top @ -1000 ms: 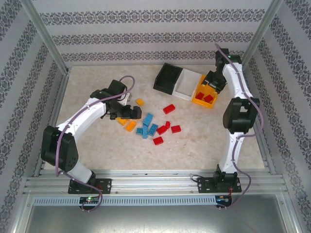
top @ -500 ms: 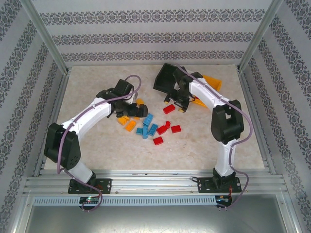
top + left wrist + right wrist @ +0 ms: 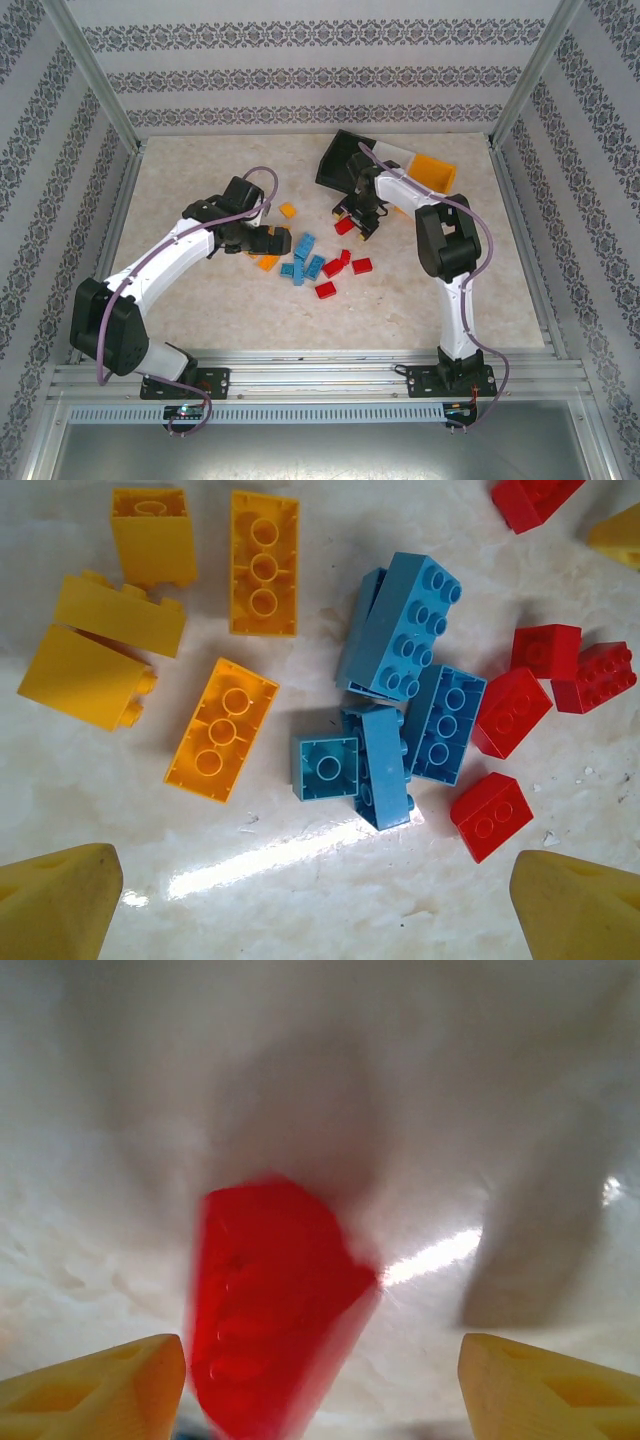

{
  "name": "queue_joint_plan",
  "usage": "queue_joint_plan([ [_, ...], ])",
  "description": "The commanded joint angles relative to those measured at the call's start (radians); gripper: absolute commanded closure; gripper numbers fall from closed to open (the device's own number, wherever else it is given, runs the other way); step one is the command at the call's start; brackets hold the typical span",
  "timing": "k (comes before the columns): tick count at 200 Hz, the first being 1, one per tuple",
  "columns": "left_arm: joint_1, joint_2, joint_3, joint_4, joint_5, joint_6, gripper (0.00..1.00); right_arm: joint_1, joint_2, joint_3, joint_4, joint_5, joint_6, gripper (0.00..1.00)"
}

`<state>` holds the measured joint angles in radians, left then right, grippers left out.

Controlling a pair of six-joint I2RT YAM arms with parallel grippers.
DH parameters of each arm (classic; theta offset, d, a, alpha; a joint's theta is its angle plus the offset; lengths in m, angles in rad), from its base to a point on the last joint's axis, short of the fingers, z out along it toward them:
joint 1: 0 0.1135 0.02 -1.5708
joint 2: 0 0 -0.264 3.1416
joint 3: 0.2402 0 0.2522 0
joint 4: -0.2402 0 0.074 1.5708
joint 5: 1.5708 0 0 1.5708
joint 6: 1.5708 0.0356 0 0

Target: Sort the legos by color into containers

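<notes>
Top external view: right gripper [image 3: 357,224] is down at the table [image 3: 400,310] surface, just in front of the black bin [image 3: 343,160], at a red brick [image 3: 345,226].

Right wrist view: right gripper [image 3: 320,1385] has its fingers [image 3: 100,1380] spread apart, jaws open. The blurred red brick [image 3: 270,1310] lies between them, close by the left-hand fingertip, with a clear gap to the other. Cannot tell whether it touches the brick. Brick is not clamped.

Top external view: left gripper [image 3: 275,241] is well above the table, left of centre, at the left side of the brick scatter.

Left wrist view: left gripper [image 3: 318,905] has its jaws at full spread, with bare marble between the fingertips [image 3: 55,900]. Ahead of it are:
- five orange-yellow bricks [image 3: 220,730], loose, on the left
- blue bricks [image 3: 400,650], bunched and partly stacked, in the middle
- red bricks [image 3: 510,710], close together, on the right

Top external view: legos [image 3: 303,258] lie loose mid-table, orange toward the left, blue central, red toward the right and near side. The containers stand by the far edge, right of centre:
- black bin at the left end, tilted
- orange bin [image 3: 437,172] at the right end
- white bin [image 3: 398,151] between them, mostly hidden by the right arm [image 3: 440,240]

Bin contents are not readable. Left arm [image 3: 165,262] reaches in from the near-left corner, and the right arm from the near edge, right of centre.
</notes>
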<state>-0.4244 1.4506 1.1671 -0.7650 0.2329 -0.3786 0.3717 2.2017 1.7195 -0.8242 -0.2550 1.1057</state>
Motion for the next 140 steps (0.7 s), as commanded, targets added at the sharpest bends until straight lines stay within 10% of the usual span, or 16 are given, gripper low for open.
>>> queue_joint_plan([
  [1,0.003,-0.012,-0.007,-0.059,-0.022,0.042,0.0,0.015,0.044,0.039,-0.008,0.02,0.041,0.28],
  [140,0.01,0.103,0.068,-0.028,0.038,0.095,0.0,-0.001,-0.017,-0.003,0.01,0.01,0.027,0.66],
])
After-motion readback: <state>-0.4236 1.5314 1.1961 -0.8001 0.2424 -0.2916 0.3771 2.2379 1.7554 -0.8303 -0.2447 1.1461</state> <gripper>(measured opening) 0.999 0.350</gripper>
